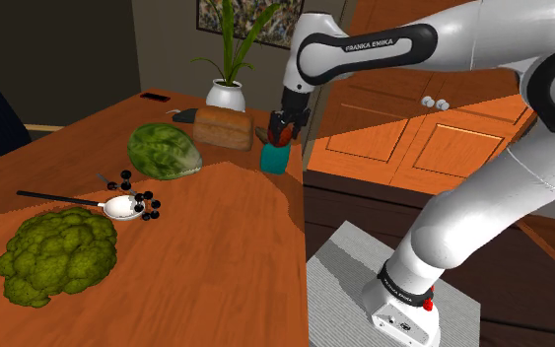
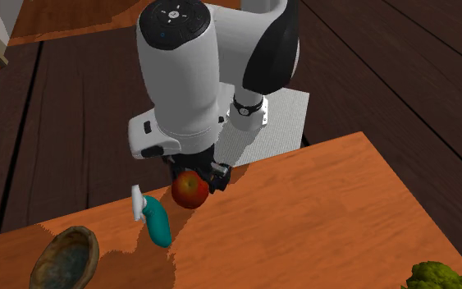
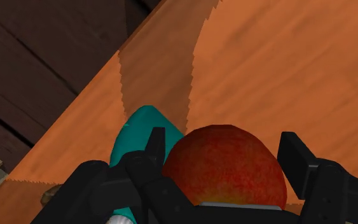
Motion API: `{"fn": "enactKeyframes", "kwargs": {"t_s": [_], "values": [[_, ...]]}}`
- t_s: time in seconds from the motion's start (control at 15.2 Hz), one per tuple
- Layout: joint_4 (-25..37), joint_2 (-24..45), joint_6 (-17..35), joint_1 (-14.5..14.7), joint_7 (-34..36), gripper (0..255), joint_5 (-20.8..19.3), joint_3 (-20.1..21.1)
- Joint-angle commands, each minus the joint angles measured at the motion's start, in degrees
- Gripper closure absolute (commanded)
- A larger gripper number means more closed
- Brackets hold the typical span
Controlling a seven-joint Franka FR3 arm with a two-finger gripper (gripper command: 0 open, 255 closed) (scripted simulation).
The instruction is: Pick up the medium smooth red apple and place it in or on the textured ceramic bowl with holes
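Shoulder view looks from well behind the pincer [image 1: 279, 130]; second exterior view faces it from above, nearer; both share the table [image 1: 211, 258] beneath.

Over the surface [image 2: 319, 213] edge the claw [image 3: 225, 147], apple [image 3: 225, 170] between its fingers, bottle [image 2: 157, 222] just beside and below the claw, bowl [image 2: 85, 246] near, past the bottle, cabbage [image 1: 164, 151] farther off, spoon [image 1: 117, 205] and broccoli [image 1: 56, 254] well apart from the claw
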Motion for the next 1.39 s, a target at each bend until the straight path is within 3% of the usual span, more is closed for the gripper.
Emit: {"fn": "enactKeyframes", "kwargs": {"t_s": [0.0, 0.73, 1.32], "values": [[3.19, 3.25, 0.12, -0.99, -2.14, 255, -0.5, -1.39], [24.49, 21.74, -2.33, -5.85, -12.73, 255, -0.27, -7.05], [51.71, 41.12, -10.06, -10.75, -20.16, 255, 2.15, -9.37]]}}
